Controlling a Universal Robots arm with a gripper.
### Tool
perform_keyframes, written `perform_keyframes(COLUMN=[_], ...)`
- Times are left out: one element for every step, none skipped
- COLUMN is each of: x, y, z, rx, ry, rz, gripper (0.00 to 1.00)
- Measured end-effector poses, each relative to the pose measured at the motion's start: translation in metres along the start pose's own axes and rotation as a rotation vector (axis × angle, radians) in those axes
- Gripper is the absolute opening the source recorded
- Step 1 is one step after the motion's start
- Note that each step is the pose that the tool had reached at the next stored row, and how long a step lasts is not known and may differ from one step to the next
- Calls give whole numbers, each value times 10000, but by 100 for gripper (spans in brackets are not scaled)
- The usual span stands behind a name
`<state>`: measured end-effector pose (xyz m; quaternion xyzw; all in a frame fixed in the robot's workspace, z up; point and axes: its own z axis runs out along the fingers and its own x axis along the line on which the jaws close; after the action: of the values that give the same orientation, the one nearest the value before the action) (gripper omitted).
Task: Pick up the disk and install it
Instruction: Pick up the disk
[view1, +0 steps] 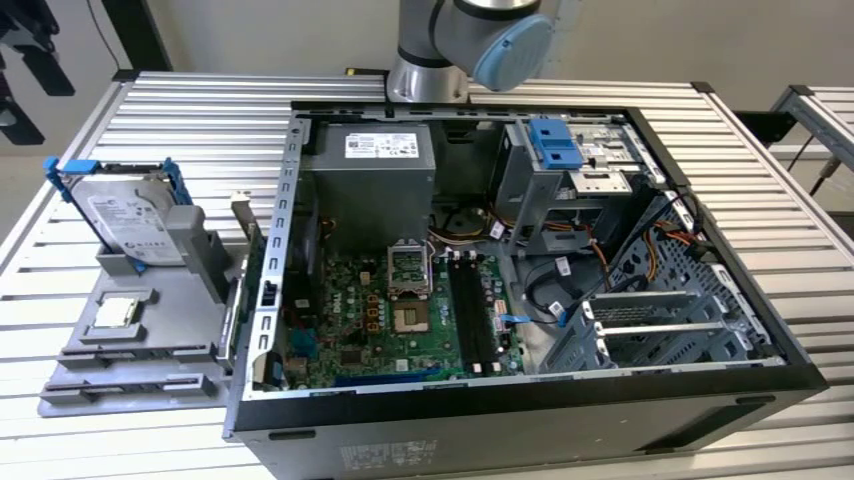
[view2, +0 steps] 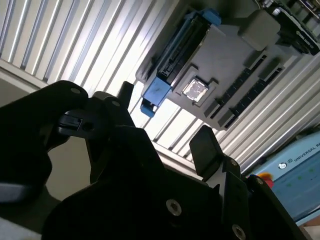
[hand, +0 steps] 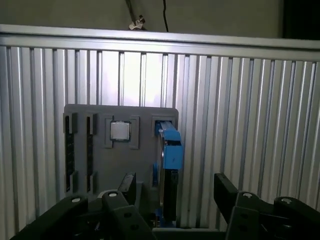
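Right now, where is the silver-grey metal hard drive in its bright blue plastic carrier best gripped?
Probably across the two flat faces of the disk, near its free upper edge, coming from above. It stands on edge in the flat grey plastic holder, lower end seated, and its thin profile suits the open end effector.

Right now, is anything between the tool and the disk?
Nothing visible. In the first wrist view the open tool faces the disk, standing on edge in its grey holder, with open space between.
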<state>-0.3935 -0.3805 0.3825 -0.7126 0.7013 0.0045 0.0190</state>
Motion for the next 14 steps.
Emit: perform_keyframes(x=[1, 2, 2, 3, 3, 4, 5, 8, 10, 13, 15, 16, 17, 18], y=[0, 0, 1, 1, 1, 2, 2, 2, 2, 1, -1, -5, -14, -26], z=[19, 36, 55, 73, 91, 106, 116, 125, 134, 143, 155, 165, 178, 197], rx=[3, 4, 6, 7, 8, 8, 7, -3, -10, -17, -24, -30, -41, -48], ry=[2, 4, 4, 4, 5, -5, -27, -47, -60, -74, -86, -95, -98, -100], rz=[101, 166, 193, 207, 215, 217, 213, 196, 173, 150, 136, 127, 125, 126], gripper=[100, 100, 100, 100, 100, 100, 100, 100, 100, 100, 100, 100, 100, 100])
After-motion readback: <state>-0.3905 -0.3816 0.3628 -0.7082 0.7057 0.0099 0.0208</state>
